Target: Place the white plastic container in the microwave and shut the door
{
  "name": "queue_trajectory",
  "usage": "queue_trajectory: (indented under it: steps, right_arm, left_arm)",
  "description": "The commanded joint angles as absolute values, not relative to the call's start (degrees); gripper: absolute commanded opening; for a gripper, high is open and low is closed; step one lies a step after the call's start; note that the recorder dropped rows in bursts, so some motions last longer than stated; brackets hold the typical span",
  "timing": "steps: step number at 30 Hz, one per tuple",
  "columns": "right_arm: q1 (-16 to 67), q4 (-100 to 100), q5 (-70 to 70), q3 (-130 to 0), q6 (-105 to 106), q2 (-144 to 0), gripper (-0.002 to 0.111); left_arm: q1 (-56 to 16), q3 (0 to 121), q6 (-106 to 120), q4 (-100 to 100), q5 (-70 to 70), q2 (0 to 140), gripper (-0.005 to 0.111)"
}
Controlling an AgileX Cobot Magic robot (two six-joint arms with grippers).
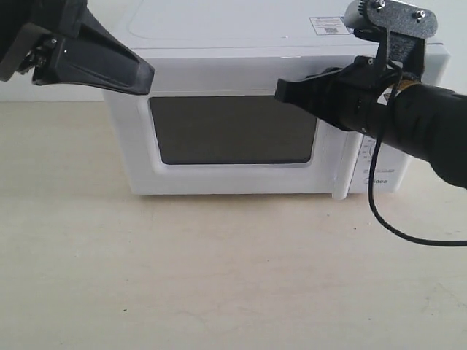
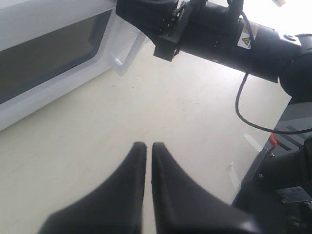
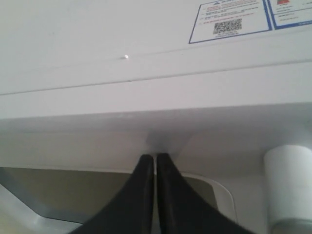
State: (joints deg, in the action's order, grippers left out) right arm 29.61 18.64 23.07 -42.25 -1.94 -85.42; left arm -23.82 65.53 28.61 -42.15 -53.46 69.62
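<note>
On the pale table (image 1: 219, 284), in the exterior view, the microwave (image 1: 277, 44) sits with its front towards the camera and its long side running left to right. The door (image 1: 230, 135) lies shut, flush with the front. Its upright handle (image 1: 340, 171) is at the right edge of the dark window. The white plastic container appears in no view. It may be behind the dark glass, but that cannot be told. The left gripper (image 1: 149, 76) hangs in front of the upper left corner, and the right gripper (image 1: 281, 91) points at the door's upper right part.

In the left wrist view, the left gripper (image 2: 146, 146) is clenched on nothing, above bare table (image 2: 170, 107) and well apart from the door (image 2: 48, 58).

In the right wrist view, the right gripper (image 3: 155, 157) is clenched and empty, its tips at or just off the door (image 3: 146, 92) near its top edge, beside the handle (image 3: 287, 180).

The risks are judgements. More pushing could slide the whole microwave backwards, since the door has no further to travel. The loose cable (image 1: 387, 222) under the right arm hangs near the handle and could snag it on the way back, pulling the door open. If the container is not inside, the shut door hides that.
</note>
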Motion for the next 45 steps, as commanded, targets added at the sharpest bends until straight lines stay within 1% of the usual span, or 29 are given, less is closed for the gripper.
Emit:
queue_trajectory:
  steps: [1, 5, 11, 25, 31, 38, 45]
  right_arm:
    - [29.16, 18.77, 22.46, -40.01, -0.73, -81.68, 0.000]
    - [29.16, 18.66, 20.85, -36.78, 0.00, -76.14, 0.000]
    - [29.16, 18.57, 14.85, -31.93, 1.93, -65.58, 0.000]
    - [29.16, 18.71, 0.00, -23.15, 1.93, -41.38, 0.000]
    - [29.16, 18.21, -10.44, -20.24, 2.04, -33.37, 0.000]
    - [29.16, 18.14, -25.33, -19.51, 2.04, -24.34, 0.000]
    - [29.16, 23.26, -27.44, -19.46, 1.43, -18.42, 0.000]
  left_arm:
    - [-24.02, 65.22, 28.27, -41.54, -53.84, 69.07, 0.004]
    - [-24.02, 65.22, 28.27, -41.54, -53.84, 68.43, 0.004]
    - [-24.02, 63.11, 27.85, -42.76, -53.24, 63.25, 0.004]
    - [-24.02, 47.75, 26.03, -45.80, -51.16, 45.83, 0.004]
    - [-24.02, 42.56, 25.98, -47.44, -49.27, 39.44, 0.004]
    - [-24.02, 34.21, 27.93, -56.89, -49.46, 33.16, 0.004]
    - [-24.02, 26.07, 28.77, -59.34, -44.08, 27.02, 0.004]
